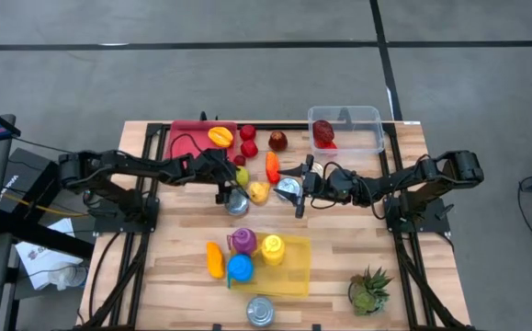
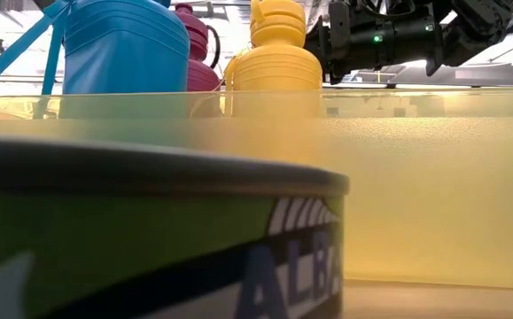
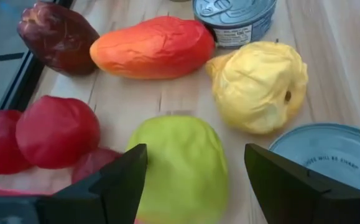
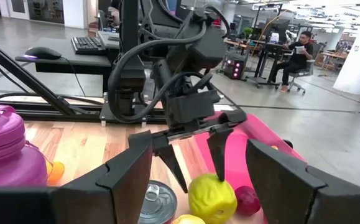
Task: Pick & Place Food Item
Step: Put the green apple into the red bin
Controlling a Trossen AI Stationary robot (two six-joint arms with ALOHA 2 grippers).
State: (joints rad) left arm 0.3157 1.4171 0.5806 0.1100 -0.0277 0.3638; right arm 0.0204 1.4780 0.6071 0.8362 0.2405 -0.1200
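Observation:
Loose food lies mid-table: a green fruit, a yellow one, an orange one, a dark red one and red ones. My left gripper is open. It hovers just over the green fruit with one finger on each side; the right wrist view shows its fingertips above the fruit. My right gripper is open and holds nothing. It hangs above a tin can, facing the left gripper.
A second can stands beside the green fruit. A red tray holds a yellow-orange pepper. A clear tub holds a dark red item. Bottles stand on a yellow tray. Another can and a plant are at the near edge.

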